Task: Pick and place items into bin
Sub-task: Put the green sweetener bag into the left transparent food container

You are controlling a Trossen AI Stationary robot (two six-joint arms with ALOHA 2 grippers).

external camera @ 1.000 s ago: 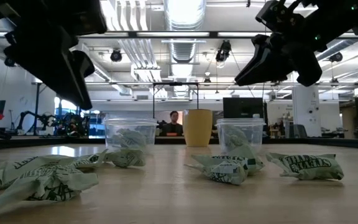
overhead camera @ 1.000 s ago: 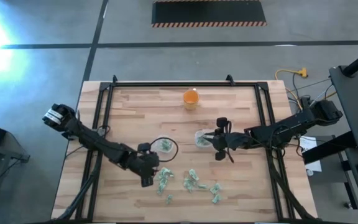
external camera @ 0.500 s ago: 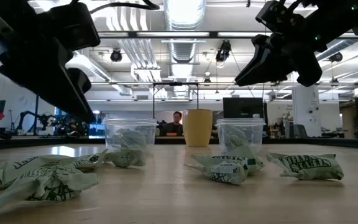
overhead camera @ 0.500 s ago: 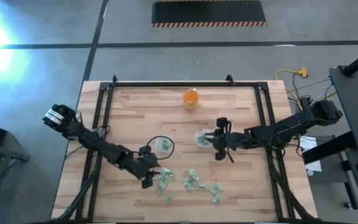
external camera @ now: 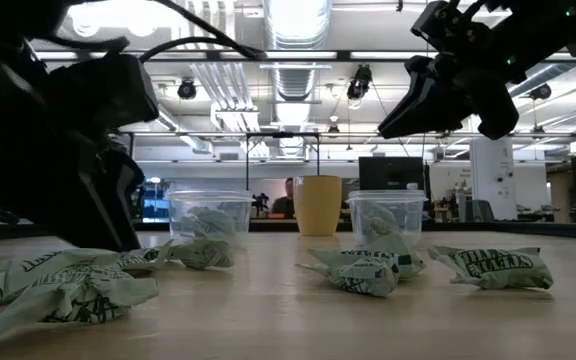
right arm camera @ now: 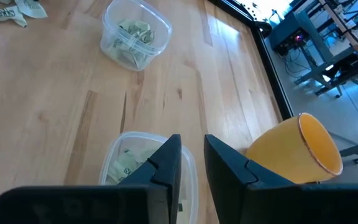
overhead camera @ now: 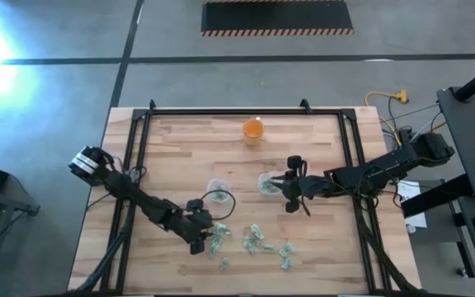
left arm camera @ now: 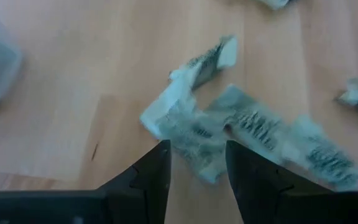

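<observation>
Several pale green, wrinkly items lie scattered on the wooden table near its front edge. My left gripper is open and low over the leftmost ones; its fingers stand on either side of the near end of one crumpled item, and I cannot tell whether they touch it. My right gripper hangs above the right clear tub, its fingers a narrow gap apart with nothing between them. Both this tub and the left clear tub hold a few items.
An orange cup stands toward the far edge, behind the tubs, and lies close beside my right gripper in its wrist view. A black frame runs along the table's sides. Bare wood lies left of the left arm and along the near edge.
My left gripper has come down toward the leftmost items and a little toward the near edge, still open, tipping further downward. The items and tubs have not moved.
</observation>
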